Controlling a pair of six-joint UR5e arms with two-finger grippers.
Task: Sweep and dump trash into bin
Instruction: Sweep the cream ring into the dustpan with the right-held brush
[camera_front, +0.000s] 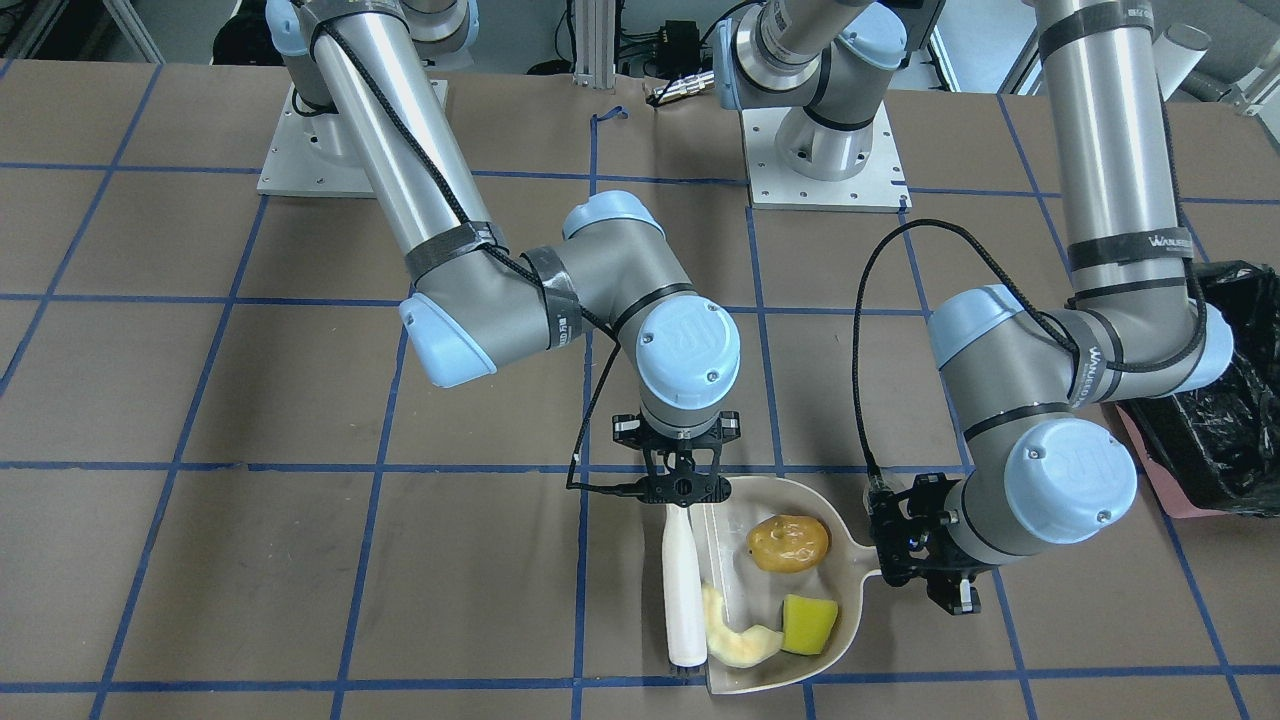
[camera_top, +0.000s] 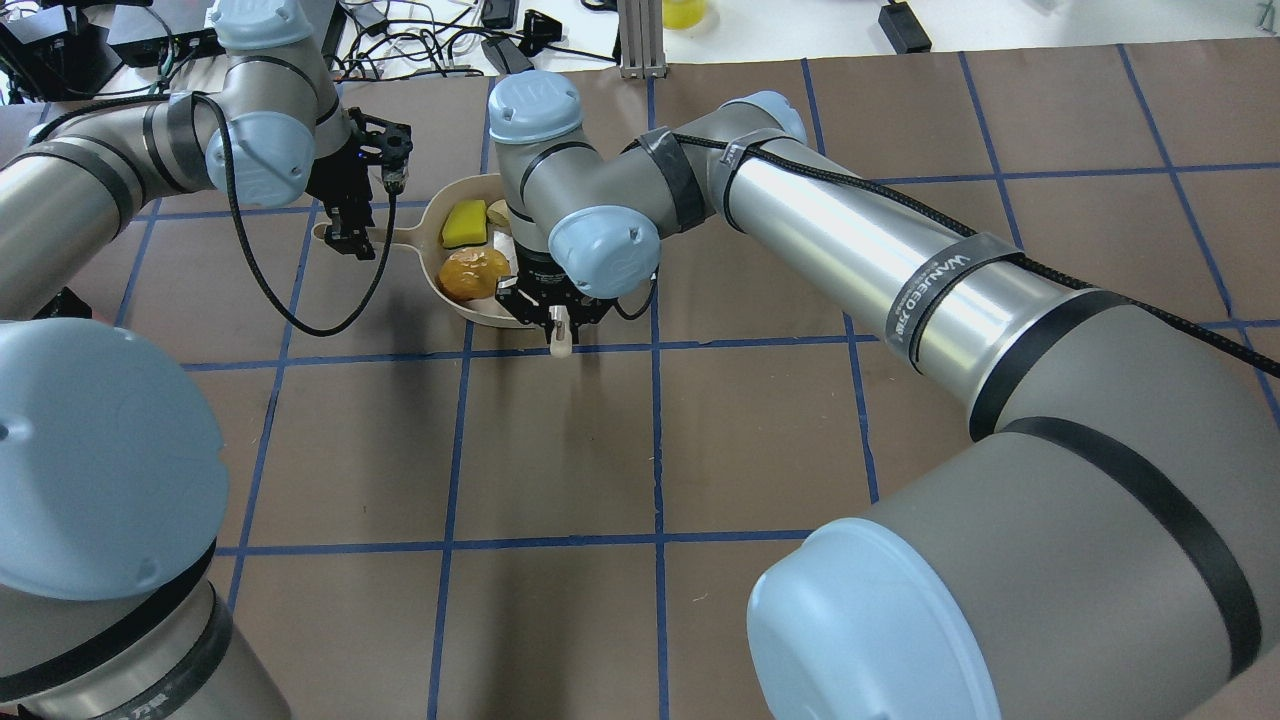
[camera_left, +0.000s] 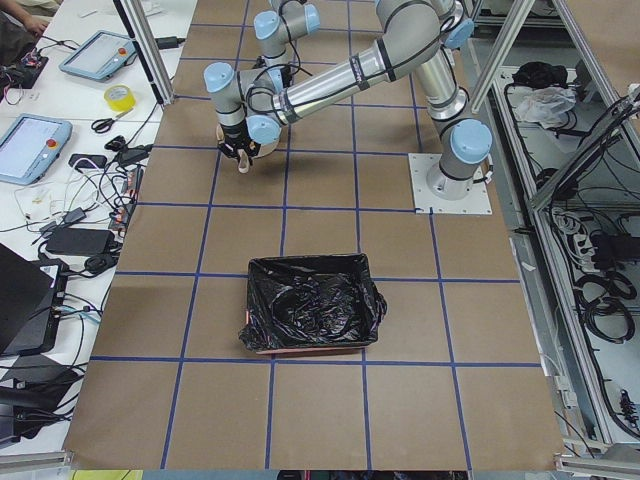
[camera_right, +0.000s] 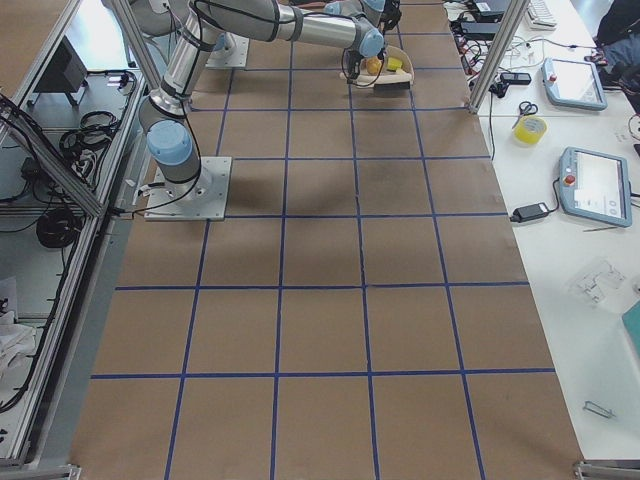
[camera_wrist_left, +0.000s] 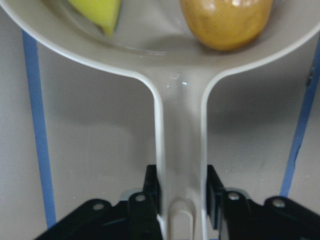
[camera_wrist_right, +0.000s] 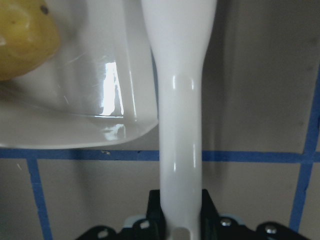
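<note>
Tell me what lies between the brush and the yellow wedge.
The pale cream curved slice lies between the brush and the yellow wedge, at the dustpan mouth, as the front-facing view shows.

brush (camera_front: 683, 590) lies across dustpan (camera_front: 760, 600) mouth, blocking entry there; wide open counter (camera_left: 320, 230) runs between dustpan and bin (camera_left: 310, 300)

Trash (camera_front: 788, 543) in dustpan (camera_front: 848, 585) — bin (camera_left: 312, 305) well apart

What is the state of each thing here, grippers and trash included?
dustpan: held above table
brush: lying along dustpan mouth
left gripper: shut on dustpan handle
right gripper: shut on brush handle
potato-shaped lump: in dustpan
yellow wedge: in dustpan
cream slice: in dustpan, beside brush
bin: open, black-lined
</note>
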